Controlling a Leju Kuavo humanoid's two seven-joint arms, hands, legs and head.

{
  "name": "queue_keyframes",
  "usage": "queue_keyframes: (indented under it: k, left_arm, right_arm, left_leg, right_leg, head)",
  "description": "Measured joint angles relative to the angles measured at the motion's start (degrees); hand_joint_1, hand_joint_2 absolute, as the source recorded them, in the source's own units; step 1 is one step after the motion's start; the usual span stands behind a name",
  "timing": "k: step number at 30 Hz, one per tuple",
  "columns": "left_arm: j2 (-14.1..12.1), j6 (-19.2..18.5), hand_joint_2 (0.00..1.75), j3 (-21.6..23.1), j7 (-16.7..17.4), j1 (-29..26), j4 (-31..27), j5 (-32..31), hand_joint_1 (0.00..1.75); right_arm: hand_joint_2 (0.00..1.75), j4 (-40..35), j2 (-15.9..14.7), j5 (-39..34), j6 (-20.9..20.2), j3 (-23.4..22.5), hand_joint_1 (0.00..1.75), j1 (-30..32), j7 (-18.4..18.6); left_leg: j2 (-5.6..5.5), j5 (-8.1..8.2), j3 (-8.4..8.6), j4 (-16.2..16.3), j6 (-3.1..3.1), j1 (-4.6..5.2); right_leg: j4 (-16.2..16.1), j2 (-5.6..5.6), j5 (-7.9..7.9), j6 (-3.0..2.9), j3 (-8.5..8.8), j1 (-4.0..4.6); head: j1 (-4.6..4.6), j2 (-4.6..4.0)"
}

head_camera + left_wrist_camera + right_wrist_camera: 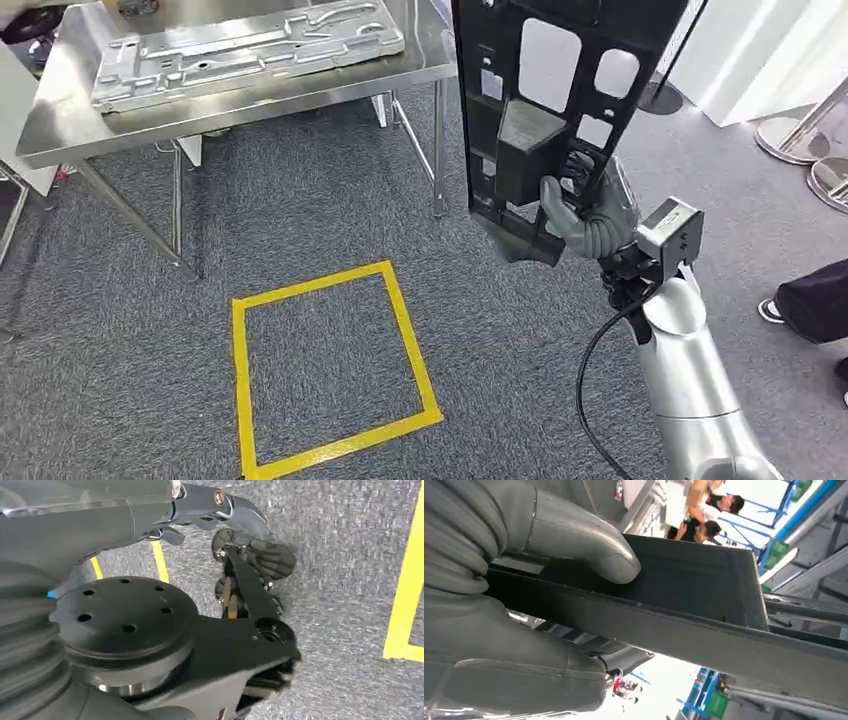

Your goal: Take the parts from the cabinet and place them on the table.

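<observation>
carefully now: my right hand (585, 215) grips the black panel (545, 100) upright; i should clear the counter (60, 120) edge before lowering.

Left wrist camera, frame turned, looking down at the floor. The left hand (100, 520) enters from nine o'clock: its grey ribbed cover (20, 645) fills the eight o'clock sector, and a smooth grey casing runs along from ten towards twelve o'clock. The fingers (240, 510) end near twelve o'clock in a curved metallic tip with a small brass-coloured fastener; they lie extended above the floor with nothing between them. Speckled grey carpet (350, 580) covers the floor from one to five o'clock. A broad yellow tape line (405, 580) crosses it at three o'clock, turning a corner near four. Two narrower yellow tape strips (160, 562) show close to the centre, towards eleven o'clock, partly hidden under the hand.
</observation>
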State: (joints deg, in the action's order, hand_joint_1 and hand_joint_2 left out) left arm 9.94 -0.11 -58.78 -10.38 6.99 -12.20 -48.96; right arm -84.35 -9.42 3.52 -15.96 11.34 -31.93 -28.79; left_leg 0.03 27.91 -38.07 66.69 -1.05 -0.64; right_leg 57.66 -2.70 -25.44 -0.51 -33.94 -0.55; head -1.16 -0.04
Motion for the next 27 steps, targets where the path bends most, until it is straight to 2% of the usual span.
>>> queue_keyframes:
  k: [1, 2, 3, 5, 6, 7, 8, 9, 11, 12, 13, 14, 16, 17, 18, 20, 21, 22, 23, 24, 26, 27]
  left_arm:
    - [-0.1, 0.0, 1.75, 0.0, 0.0, 0.0, 0.0, 0.0, 0.0]
    - [-0.1, 0.0, 1.75, 0.0, 0.0, 0.1, 0.0, 0.0, 0.0]
    - [-0.1, 0.0, 1.75, 0.0, 0.0, 0.2, 0.0, 0.0, 0.0]
    - [-0.1, 0.0, 1.75, 0.0, 0.0, 0.0, 0.0, 0.0, 0.0]
    - [-0.2, 0.1, 1.75, 0.0, 0.0, 0.0, 0.0, 0.1, 0.0]
    - [-0.1, 0.2, 1.75, 0.0, 0.0, 0.0, 0.0, 0.2, 0.0]
    - [-0.1, 0.2, 1.75, 0.0, -0.1, 0.1, 0.0, 0.3, 0.0]
    - [-0.1, 0.2, 1.75, 0.0, -0.1, 0.2, 0.0, 0.5, 0.0]
    - [-0.1, 0.2, 1.75, 0.0, -0.1, 0.2, 0.0, 0.5, 0.0]
    - [-0.1, 0.2, 1.75, 0.0, -0.1, 0.1, 0.0, 0.6, 0.0]
    - [-0.1, 0.2, 1.75, 0.0, -0.1, 0.1, 0.0, 0.6, 0.0]
    - [-0.1, 0.2, 1.75, 0.0, -0.1, 0.0, 0.0, 0.6, 0.0]
    - [0.0, 0.2, 1.75, -0.1, -0.1, 0.1, 0.0, 0.6, 0.0]
    - [0.0, 0.2, 1.75, -0.1, -0.2, 0.1, 0.0, 0.6, 0.0]
    - [0.0, 0.2, 1.75, -0.1, -0.2, 0.1, 0.0, 0.6, 0.0]
    - [-0.1, 0.2, 1.75, -0.1, -0.2, -0.1, 0.0, 0.6, 0.0]
    - [-0.1, 0.2, 1.75, -0.1, -0.2, -0.1, 0.0, 0.6, 0.0]
    - [-0.1, 0.2, 1.75, -0.1, -0.2, -0.1, 0.0, 0.6, 0.0]
    - [-0.1, 0.3, 1.75, -0.1, -0.2, -0.1, 0.0, 0.7, 0.0]
    - [-0.1, 0.2, 1.75, -0.1, -0.4, 0.0, 0.0, 0.7, 0.0]
    - [0.0, 0.3, 1.75, -0.1, -0.5, -0.1, 0.0, 0.8, 0.0]
    - [0.0, 0.2, 1.75, -0.1, -0.5, -0.2, 0.0, 0.8, 0.0]
  right_arm:
    - [1.75, -0.1, 0.0, 0.0, 0.0, 0.0, 1.75, 0.0, 0.0]
    - [1.75, -0.2, 0.0, 0.0, 0.0, 0.0, 1.75, 0.0, 0.0]
    - [1.75, -0.2, 0.0, 0.0, 0.0, 0.0, 1.75, 0.0, 0.0]
    - [1.75, -0.2, 0.0, 0.0, 0.0, 0.0, 1.75, 0.0, 0.0]
    - [1.75, -0.2, 0.0, 0.0, 0.0, 0.0, 1.75, 0.0, 0.0]
    - [1.75, -0.3, 0.0, 0.0, 0.0, 0.0, 1.75, 0.0, 0.0]
    - [1.75, -0.3, 0.0, 0.0, 0.0, 0.0, 1.75, -0.2, -0.1]
    - [1.75, -0.2, 0.0, -0.1, -0.1, 0.0, 1.75, -0.3, -0.2]
    - [1.75, 0.0, 0.0, -0.1, -0.1, 0.0, 1.75, -0.2, -0.2]
    - [1.75, 0.2, 0.0, -0.1, -0.1, 0.0, 1.75, -0.1, -0.2]
    - [1.75, 0.4, 0.0, -0.1, -0.1, 0.0, 1.75, 0.0, -0.2]
    - [1.75, 0.5, 0.0, -0.1, -0.1, 0.0, 1.75, 0.0, -0.2]
    - [1.75, 0.5, 0.0, -0.1, -0.1, 0.0, 1.75, -0.2, -0.2]
    - [1.75, 0.5, 0.0, -0.1, -0.1, 0.0, 1.75, -0.4, -0.2]
    - [1.75, 0.5, 0.0, -0.1, -0.1, 0.0, 1.75, -0.4, -0.2]
    - [1.75, 0.5, 0.0, -0.1, -0.1, 0.0, 1.75, -0.4, -0.2]
    - [1.75, 0.5, 0.0, -0.1, -0.2, 0.0, 1.75, -0.4, -0.2]
    - [1.75, 0.5, 0.0, -0.1, -0.2, 0.0, 1.75, -0.5, -0.2]
    - [1.75, 0.5, 0.0, -0.2, -0.3, 0.0, 1.75, -0.6, -0.3]
    - [1.75, 0.5, 0.0, -0.6, -0.6, 0.0, 1.75, -0.8, -0.4]
    - [1.75, 0.8, 0.1, -1.2, -1.0, 0.0, 1.75, -0.8, -0.5]
    - [1.75, 1.0, 0.1, -1.3, -1.2, 0.0, 1.75, -0.8, -0.5]
  left_leg:
    - [1.24, -2.5, 3.04, -5.9, 0.54, 0.15]
    - [2.56, -1.97, 4.22, -8.2, 0.98, 0.56]
    - [2.3, -2.18, 4.09, -8.7, 1.32, 0.86]
    - [1.63, -2.18, 3.84, -8.5, 1.62, 1.01]
    - [1.38, -2.38, 3.9, -8.8, 1.98, 0.92]
    - [1.21, -2.86, 4.41, -9.6, 2.49, 0.29]
    - [1.03, -2.96, 4.45, -9.8, 2.76, 0.37]
    - [0.85, -3.03, 4.36, -9.8, 2.92, 0.37]
    - [0.43, -3.04, 4.31, -9.7, 3.01, 0.44]
    - [0.17, -3.03, 4.29, -9.7, 3.01, 0.47]
    - [-0.08, -3.02, 4.33, -9.6, 3.01, 0.46]
    - [-0.36, -2.98, 4.36, -9.5, 2.94, 0.45]
    - [-0.76, -2.75, 4.43, -9.2, 2.61, 0.42]
    - [-0.94, -2.59, 4.25, -9.0, 2.37, 0.44]
    - [-1.11, -2.52, 3.99, -8.7, 2.04, 0.78]
    - [-1.16, -2.61, 3.92, -8.9, 1.5, 0.6]
    - [-1.17, -2.66, 3.98, -9.1, 1.18, 0.59]
    - [-1.12, -2.34, 3.85, -8.8, 0.86, 0.67]
    - [-0.89, -1.38, 3.44, -7.7, 0.54, 0.48]
    - [-0.71, 1.04, 1.8, -3.9, 0.23, 0.42]
    - [-0.53, 5.5, -2.61, 5.8, -0.18, 0.3]
    - [-0.49, 6.59, -4.43, 9.6, -0.29, 0.28]
  right_leg:
    - [0.0, -0.41, -0.17, 0.15, 0.3, 0.08]
    - [0.0, -0.58, -0.3, 0.37, 0.32, 0.32]
    - [0.2, -0.79, -0.32, 0.69, 0.2, 0.48]
    - [0.0, -1.36, -0.27, 1.21, 0.27, 0.35]
    - [-0.1, -1.62, -0.21, 1.53, 0.43, 0.47]
    - [0.2, -1.24, -0.79, 1.99, 0.44, 0.24]
    - [1.9, 0.5, -2.11, 2.17, -0.22, 0.12]
    - [5.9, 1.68, -4.41, 2.27, -2.08, 0.02]
    - [15.4, 2.43, -8.35, 2.58, -6.64, -0.14]
    - [18.5, 2.46, -8.94, 2.64, -8.33, -0.17]
    - [18.4, 2.46, -8.01, 2.66, -8.51, -0.23]
    - [15.1, 2.45, -5.61, 2.61, -7.12, -0.3]
    - [4.4, 2.48, -0.26, 2.38, -2.04, -0.39]
    - [0.5, 2.64, 0.0, 2.15, -0.34, -0.38]
    - [0.2, 2.64, 0.07, 1.91, -0.37, 0.02]
    - [0.4, 2.65, 0.02, 1.4, -0.57, 0.22]
    - [0.3, 2.64, 0.11, 1.09, -0.56, 0.16]
    - [-0.2, 2.53, 0.43, 0.59, -0.37, -0.26]
    - [-0.3, 2.42, 0.47, 0.3, -0.29, -0.27]
    - [-0.3, 2.4, 0.44, -0.06, -0.3, -0.27]
    - [-0.3, 2.33, 0.39, -0.18, -0.3, -0.18]
    - [-0.3, 2.31, 0.38, -0.18, -0.29, -0.15]
  head:
    - [0.0, 0.0]
    - [-0.04, 0.0]
    - [-0.04, 0.02]
    - [-0.02, 0.0]
    - [-0.04, 0.0]
    - [-0.02, 0.02]
    - [-0.16, 0.0]
    - [-0.17, 0.02]
    - [-0.15, 0.0]
    - [-0.18, 0.0]
    - [-0.17, 0.02]
    - [-0.17, 0.0]
    - [-0.2, 0.02]
    - [-0.17, 0.0]
    - [-0.11, 0.02]
    - [-0.09, 0.0]
    - [-0.11, 0.0]
    - [-0.13, 0.02]
    - [-0.11, 0.0]
    - [0.31, 0.0]
    - [0.33, 0.0]
    - [0.37, 0.0]
